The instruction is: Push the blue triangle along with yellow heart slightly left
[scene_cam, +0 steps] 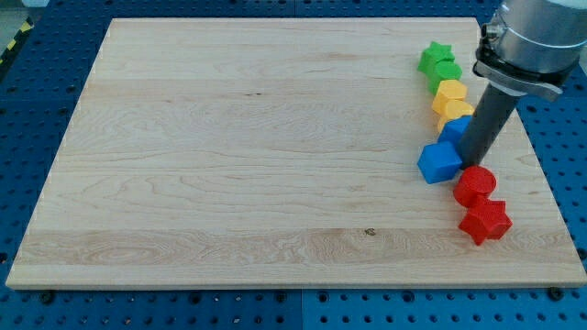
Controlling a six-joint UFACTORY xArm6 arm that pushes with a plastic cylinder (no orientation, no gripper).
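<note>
Blue triangle [456, 129] is sitting near the board's [229, 156] right edge, partly hidden behind the rod [489, 124], with the yellow heart [454, 113] touching it on the upper side. Another yellow block [449, 92] is lying just above the heart, and two green blocks, a star [435, 55] and another [447, 71], are heading the column. My tip [474, 163] is resting just right of the blue triangle, between a second blue block [439, 162] at its left and a red block [475, 185] below. A red star [485, 221] is touching that red block from below. No jaws are fitted, so there is no grip state to tell.
</note>
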